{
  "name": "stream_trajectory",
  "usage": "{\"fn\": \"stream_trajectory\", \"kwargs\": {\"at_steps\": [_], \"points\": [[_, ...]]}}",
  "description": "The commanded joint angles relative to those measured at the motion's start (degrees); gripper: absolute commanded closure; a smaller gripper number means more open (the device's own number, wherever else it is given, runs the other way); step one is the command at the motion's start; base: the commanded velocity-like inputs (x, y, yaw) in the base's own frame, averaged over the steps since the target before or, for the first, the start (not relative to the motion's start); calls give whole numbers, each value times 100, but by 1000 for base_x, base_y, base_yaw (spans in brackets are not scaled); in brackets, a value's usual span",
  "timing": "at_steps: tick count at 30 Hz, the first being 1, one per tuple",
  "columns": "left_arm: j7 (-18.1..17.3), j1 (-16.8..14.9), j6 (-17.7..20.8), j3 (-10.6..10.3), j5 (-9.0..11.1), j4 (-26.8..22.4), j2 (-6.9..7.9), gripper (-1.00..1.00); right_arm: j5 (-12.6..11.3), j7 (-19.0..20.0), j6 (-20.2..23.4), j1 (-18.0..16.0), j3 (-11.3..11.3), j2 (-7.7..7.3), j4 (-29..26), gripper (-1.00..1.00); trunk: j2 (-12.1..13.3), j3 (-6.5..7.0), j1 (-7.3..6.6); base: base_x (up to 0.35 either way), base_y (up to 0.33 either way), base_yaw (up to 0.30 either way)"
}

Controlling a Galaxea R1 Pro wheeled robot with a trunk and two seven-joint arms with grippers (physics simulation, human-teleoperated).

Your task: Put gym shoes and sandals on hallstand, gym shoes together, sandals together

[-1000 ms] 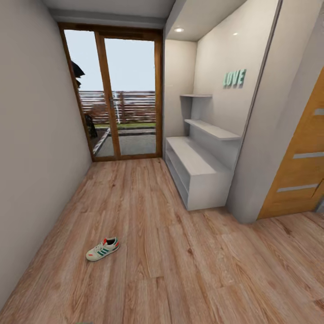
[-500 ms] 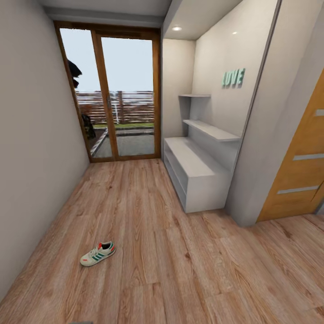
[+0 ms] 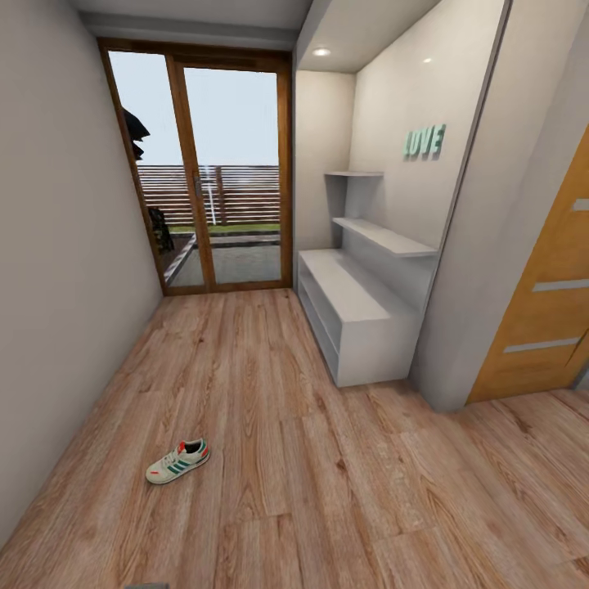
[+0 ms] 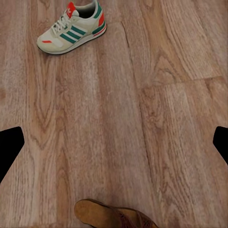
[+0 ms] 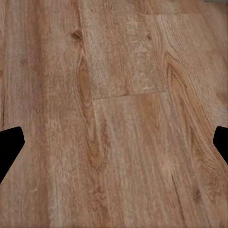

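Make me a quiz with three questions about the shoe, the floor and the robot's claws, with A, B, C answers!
1. Where is the gym shoe?
A. On the hallstand's bench top
B. On the corridor floor
C. On a wall shelf

2. What colour are the stripes on the shoe's side?
A. Green
B. Purple
C. Black

3. How is the left claw?
A. Shut on the gym shoe
B. Shut on a sandal
C. Open, holding nothing

Answers:
1. B: the head view shows it lying on the corridor floor, well apart from the hallstand.
2. A: the left wrist view shows green stripes on the cream side.
3. C: its fingertips stand wide apart with bare floor between them; the sandal lies loose on the planks.
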Motion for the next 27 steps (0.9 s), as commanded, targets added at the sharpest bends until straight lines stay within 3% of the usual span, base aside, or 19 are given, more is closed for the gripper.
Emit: {"fn": "stream_trajectory", "kwargs": {"at_steps": [1, 16, 27], "points": [[2, -3, -20, 6, 5, 3, -1, -100, -3, -2, -17, -3, -1, 0, 2, -100, -3, -5, 0, 0, 0, 0], [2, -3, -24, 6, 1, 5, -1, -100, -2, -2, -17, -3, -1, 0, -4, -100, -3, -5, 0, -100, -51, -9], [2, -3, -24, 6, 4, 4, -2, -100, -2, -2, -17, -3, -1, 0, -4, -100, -3, -5, 0, -27, -12, -211]]}}
